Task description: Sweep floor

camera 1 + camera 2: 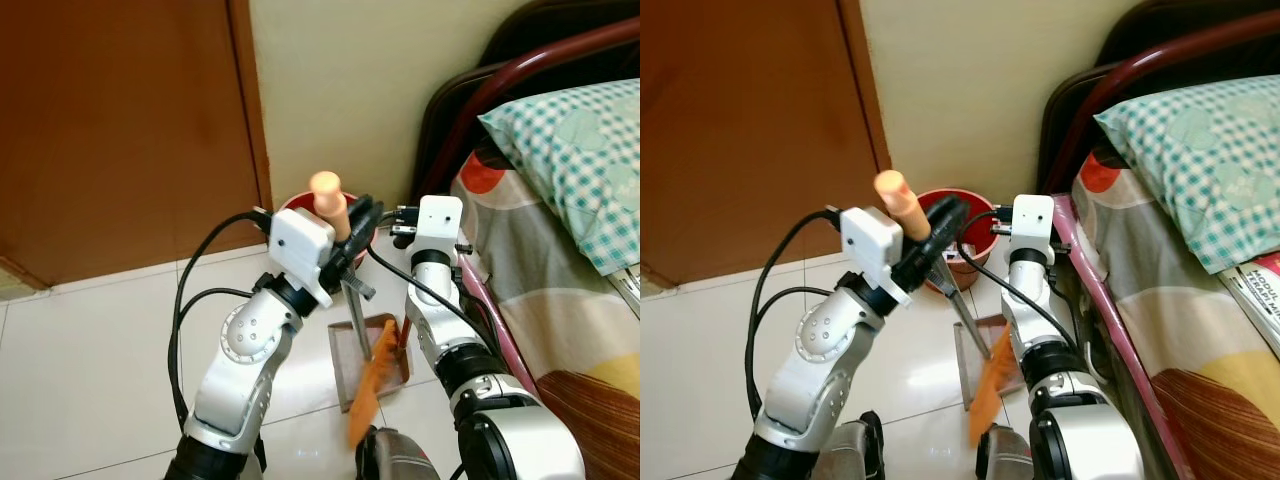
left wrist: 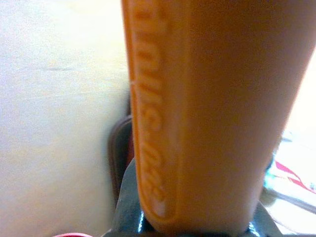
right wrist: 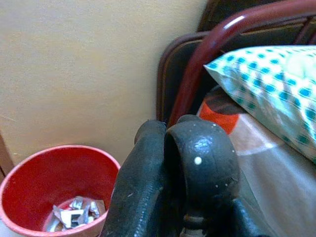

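We see our left gripper (image 1: 940,232) clenched on the orange broom handle (image 1: 898,205), whose lower shaft is visible below the gripper. Our right gripper (image 3: 190,163) wraps a dark handle; the dustpan (image 1: 368,360) sits on the tiles by the bed (image 1: 1160,300), partly hidden. A red bin (image 3: 54,182) holds crumpled scraps.

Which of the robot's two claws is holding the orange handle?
The left gripper: its black fingers are shut around the peach-orange broom handle in front of the red bin. The right gripper grips a dark, rounded handle instead.
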You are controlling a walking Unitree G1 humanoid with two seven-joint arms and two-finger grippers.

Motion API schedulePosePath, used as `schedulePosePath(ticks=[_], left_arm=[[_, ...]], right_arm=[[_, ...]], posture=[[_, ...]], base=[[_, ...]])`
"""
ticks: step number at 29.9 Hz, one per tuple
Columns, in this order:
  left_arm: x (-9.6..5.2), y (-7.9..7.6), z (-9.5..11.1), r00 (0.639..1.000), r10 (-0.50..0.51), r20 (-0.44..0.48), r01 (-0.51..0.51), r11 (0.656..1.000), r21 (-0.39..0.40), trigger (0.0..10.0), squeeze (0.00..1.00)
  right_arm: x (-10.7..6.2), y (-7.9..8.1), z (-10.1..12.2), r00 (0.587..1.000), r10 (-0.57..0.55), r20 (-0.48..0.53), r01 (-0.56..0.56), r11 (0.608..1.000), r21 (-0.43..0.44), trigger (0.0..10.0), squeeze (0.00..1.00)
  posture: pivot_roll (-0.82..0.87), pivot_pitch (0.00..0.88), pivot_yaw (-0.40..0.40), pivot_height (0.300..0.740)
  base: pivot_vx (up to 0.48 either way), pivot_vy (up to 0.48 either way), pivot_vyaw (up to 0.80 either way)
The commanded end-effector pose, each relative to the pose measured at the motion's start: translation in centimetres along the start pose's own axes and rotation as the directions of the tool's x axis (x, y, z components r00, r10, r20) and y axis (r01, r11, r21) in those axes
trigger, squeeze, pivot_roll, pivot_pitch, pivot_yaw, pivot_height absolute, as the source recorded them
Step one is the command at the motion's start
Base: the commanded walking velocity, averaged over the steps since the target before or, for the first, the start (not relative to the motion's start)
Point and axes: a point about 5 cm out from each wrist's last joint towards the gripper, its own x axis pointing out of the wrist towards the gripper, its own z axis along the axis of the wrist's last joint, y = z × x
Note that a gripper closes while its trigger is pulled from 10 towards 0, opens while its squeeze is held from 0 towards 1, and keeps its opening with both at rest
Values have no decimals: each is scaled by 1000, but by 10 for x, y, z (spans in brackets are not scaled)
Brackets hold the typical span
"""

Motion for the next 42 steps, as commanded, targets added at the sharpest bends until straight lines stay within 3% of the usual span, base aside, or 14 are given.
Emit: schedulePosePath(ticks=[1,7,12,18,23,25,30,35,42], left_arm=[[-2,10,4,998,63,27,-62,998,-11,10000,0],[-20,47,14,973,226,50,-229,970,80,10000,0],[-40,79,35,929,352,115,-367,916,162,10000,0],[-47,97,47,898,415,149,-436,884,168,10000,0],[-59,105,28,889,450,83,-456,859,233,10000,0],[-72,106,5,884,468,5,-452,852,264,10000,0],[-90,99,-25,877,469,-102,-422,855,300,10000,0],[-100,97,-44,867,471,-161,-411,860,302,10000,0],[-102,99,-55,869,463,-175,-395,862,319,10000,0]], right_arm=[[5,-2,4,1000,-7,0,7,1000,13,10000,0],[12,-10,8,1000,-20,-2,20,1000,15,10000,0],[14,-17,6,1000,-27,-10,27,1000,9,10000,0],[13,-23,-1,999,-32,-38,32,999,8,10000,0],[13,-25,-3,998,-20,-60,23,998,50,10000,0],[13,-28,-4,998,-4,-58,9,997,76,10000,0],[5,-39,-11,998,9,-63,-1,993,118,10000,0],[-4,-52,-20,995,8,-103,4,993,119,10000,0],[-23,-67,-37,979,35,-203,-9,992,127,10000,0]], posture=[[86,192,-45,740],[85,163,-57,740],[90,143,-64,740],[101,126,-65,740],[101,109,-62,740],[90,84,-55,740],[65,46,-42,740],[46,18,-32,740],[36,2,-29,740]], base=[[0,0,0],[0,0,0],[0,0,0],[0,0,0],[0,0,0],[0,0,0],[0,0,0],[0,0,0],[0,0,0]])
